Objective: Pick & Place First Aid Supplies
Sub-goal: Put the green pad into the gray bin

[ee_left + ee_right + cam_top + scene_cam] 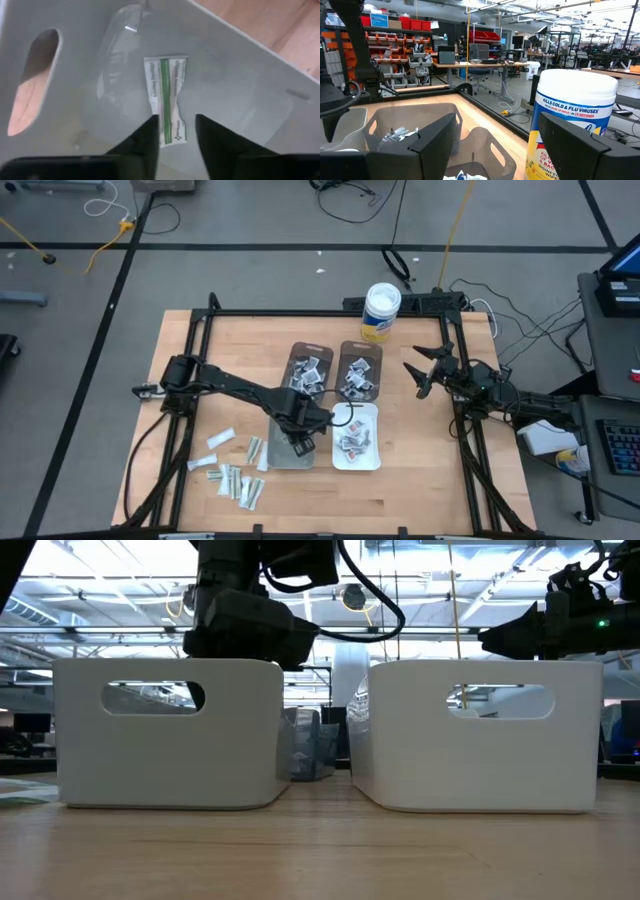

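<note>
My left gripper (176, 131) hangs in the smooth grey plastic bin (240, 95) near the wooden table's (420, 480) front edge, jaws parted around a flat white paper packet with a green stripe (167, 100) on the bin's floor. My right gripper (424, 369) waits partly open beside the white round tub (381, 311).

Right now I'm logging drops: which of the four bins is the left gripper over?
The grey bin at the near left, beside the white bin. The left gripper hangs open over it; one green-striped packet lies inside.
</note>
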`<act>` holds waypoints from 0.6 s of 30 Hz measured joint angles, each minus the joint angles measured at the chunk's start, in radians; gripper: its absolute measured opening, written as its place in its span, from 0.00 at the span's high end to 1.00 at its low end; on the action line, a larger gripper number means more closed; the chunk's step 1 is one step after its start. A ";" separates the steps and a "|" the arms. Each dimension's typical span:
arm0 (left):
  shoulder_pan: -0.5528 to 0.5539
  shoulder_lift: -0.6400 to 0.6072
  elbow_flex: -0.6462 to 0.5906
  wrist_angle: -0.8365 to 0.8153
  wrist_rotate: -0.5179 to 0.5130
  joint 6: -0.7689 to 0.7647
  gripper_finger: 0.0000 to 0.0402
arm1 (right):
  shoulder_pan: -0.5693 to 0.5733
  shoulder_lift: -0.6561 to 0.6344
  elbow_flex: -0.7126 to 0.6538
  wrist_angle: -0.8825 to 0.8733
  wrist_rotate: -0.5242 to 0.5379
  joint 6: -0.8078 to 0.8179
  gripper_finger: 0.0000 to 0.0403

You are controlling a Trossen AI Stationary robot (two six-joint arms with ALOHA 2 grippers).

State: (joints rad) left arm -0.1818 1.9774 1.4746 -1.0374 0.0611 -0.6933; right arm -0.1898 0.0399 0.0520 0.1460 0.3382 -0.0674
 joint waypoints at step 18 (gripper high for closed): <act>0.029 -0.192 0.008 -0.037 0.017 0.044 0.31 | 0.000 0.000 0.000 0.000 0.000 0.000 0.31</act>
State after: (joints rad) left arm -0.1532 1.7851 1.4826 -1.0746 0.0780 -0.6491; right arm -0.1898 0.0401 0.0519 0.1465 0.3386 -0.0675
